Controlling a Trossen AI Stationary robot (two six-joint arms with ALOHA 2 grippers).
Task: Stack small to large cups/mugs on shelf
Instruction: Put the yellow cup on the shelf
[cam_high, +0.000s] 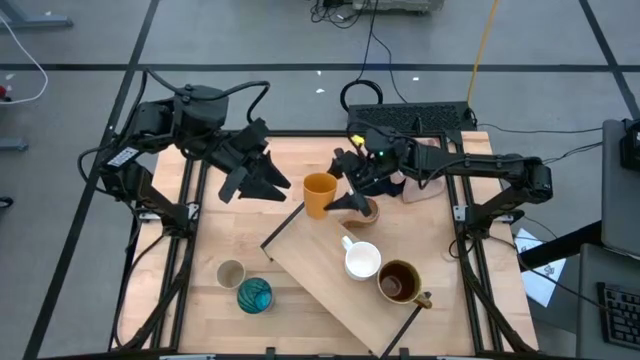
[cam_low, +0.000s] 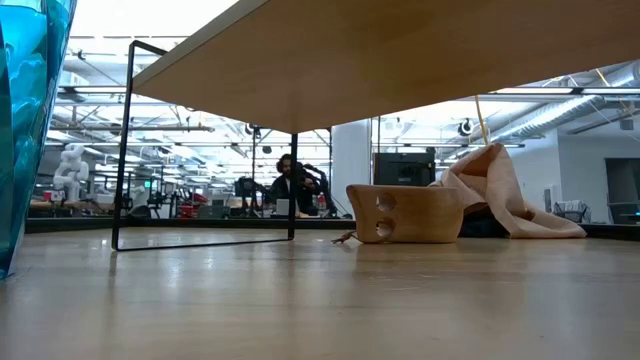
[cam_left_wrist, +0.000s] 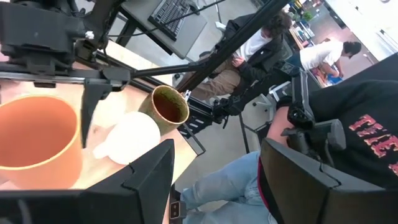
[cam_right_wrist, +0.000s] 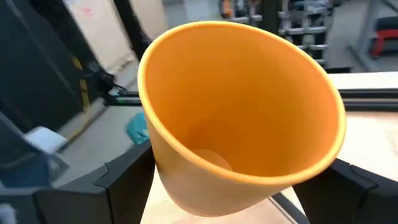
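My right gripper (cam_high: 345, 200) is closed around an orange cup (cam_high: 320, 193) above the far end of the shelf (cam_high: 320, 285), a light board set slantwise on thin dark rails (cam_low: 122, 150). A white mug (cam_high: 362, 261) and a dark brown mug (cam_high: 400, 283) stand on the shelf. Below the gripper a tan cup (cam_low: 405, 213) stands upright on the table. A beige-grey cup (cam_high: 231, 273) and a teal cup (cam_high: 254, 295) stand on the table at the near left. My left gripper (cam_high: 268, 183) hangs open and raised at the far left, with nothing in it. My right gripper pinches the orange cup's outer wall (cam_right_wrist: 163, 180) between its two fingers (cam_right_wrist: 124, 171), one on each side of the lower body. The fingers come nearly level from the table's right side. The cup is lifted clear and tilted, its mouth turned toward the wrist.
A pink cloth (cam_high: 425, 185) lies heaped at the far right, behind the tan cup. The table's dark frame posts run along both sides. People sit beyond the table's edge (cam_left_wrist: 261, 43). Bare tabletop (cam_high: 300, 330) shows near the front edge, left of the shelf.
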